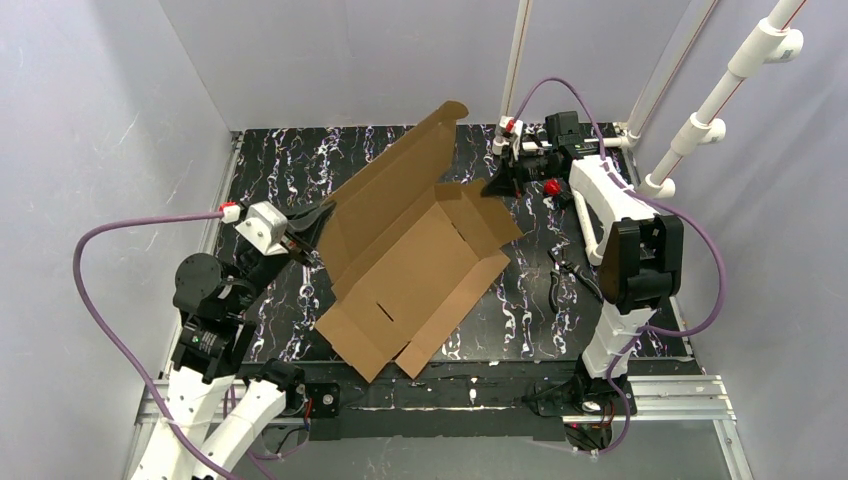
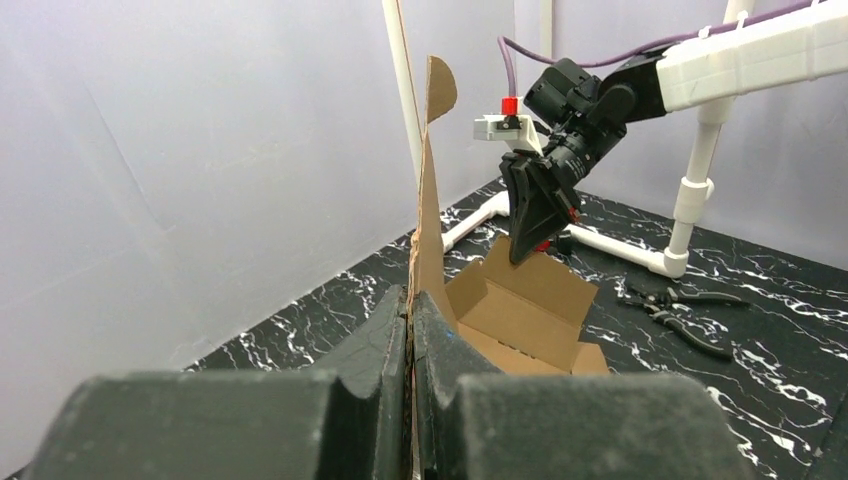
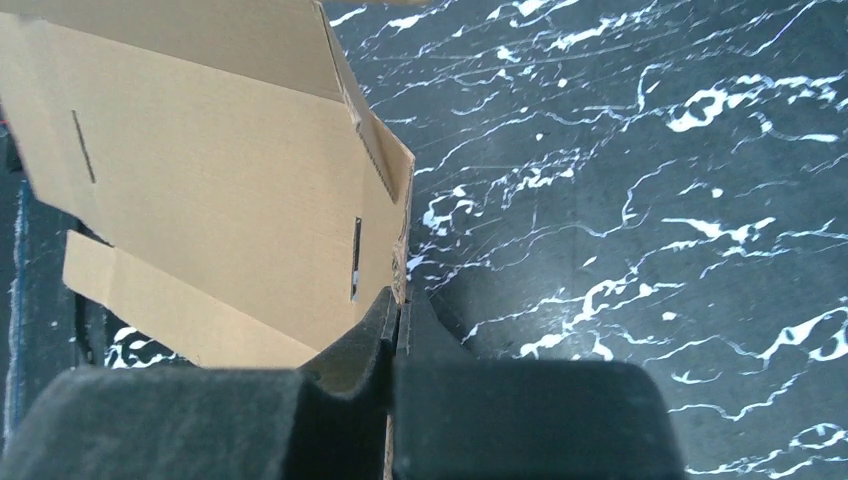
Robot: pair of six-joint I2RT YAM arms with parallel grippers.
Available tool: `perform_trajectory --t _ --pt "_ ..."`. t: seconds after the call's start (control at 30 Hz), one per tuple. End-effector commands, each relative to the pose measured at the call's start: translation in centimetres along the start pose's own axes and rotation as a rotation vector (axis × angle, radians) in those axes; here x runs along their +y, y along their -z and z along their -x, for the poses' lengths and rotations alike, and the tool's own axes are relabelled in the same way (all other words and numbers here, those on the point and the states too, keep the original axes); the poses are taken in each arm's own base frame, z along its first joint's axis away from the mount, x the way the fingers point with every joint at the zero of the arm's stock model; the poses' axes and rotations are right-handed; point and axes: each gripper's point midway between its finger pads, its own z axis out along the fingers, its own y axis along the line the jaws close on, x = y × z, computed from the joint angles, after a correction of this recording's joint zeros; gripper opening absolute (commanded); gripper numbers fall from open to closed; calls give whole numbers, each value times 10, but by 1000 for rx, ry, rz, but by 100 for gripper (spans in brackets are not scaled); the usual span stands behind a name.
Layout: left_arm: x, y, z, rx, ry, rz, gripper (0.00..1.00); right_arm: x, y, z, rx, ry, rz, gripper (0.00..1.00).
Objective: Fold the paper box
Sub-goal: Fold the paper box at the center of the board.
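The paper box [image 1: 410, 270], a brown die-cut cardboard sheet, lies diagonally across the black marbled table with its walls partly raised. My left gripper [image 1: 322, 217] is shut on the edge of its long left panel [image 2: 432, 230], which stands upright and ends in a rounded tab [image 2: 440, 88]. My right gripper [image 1: 497, 186] is shut on the edge of the far end flap [image 3: 395, 180], pinching the thin cardboard. In the right wrist view the box floor [image 3: 200, 190] with its slots spreads out to the left of that flap. The near end flaps [image 1: 365, 345] lie flat.
Black-handled pliers [image 1: 570, 275] lie on the table right of the box, near the right arm's base. A white pipe frame [image 1: 690, 130] stands at the back right. White walls close in the left and back sides.
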Motion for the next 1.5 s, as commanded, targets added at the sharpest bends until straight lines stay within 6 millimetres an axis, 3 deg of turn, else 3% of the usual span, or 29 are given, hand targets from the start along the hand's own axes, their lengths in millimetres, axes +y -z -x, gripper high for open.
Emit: perform_trajectory --t 0.0,0.4,0.6,0.87,1.07,1.23,1.3,1.47 --pt "4 1 24 -33 -45 7 0 -4 5 43 -106 116 -14 1" --pt "5 -31 39 -14 -126 -85 0 -10 -10 65 -200 200 -37 1" --pt "8 -33 37 7 -214 -99 0 -8 -15 65 -244 259 4 1" --pt "-10 -35 37 -5 -199 -202 0 -14 -19 42 -187 325 -11 1" --pt "-32 -18 28 7 -155 -294 0 -6 -18 17 -142 353 -17 1" --pt "-34 -4 17 2 -119 -255 0 -5 -20 0 -118 332 -24 1" --pt "-30 -3 13 4 -114 -223 0 -6 -21 -3 -112 297 -31 14" --pt "-4 -4 2 38 -115 -69 0 -5 -18 -8 -85 156 -73 54"
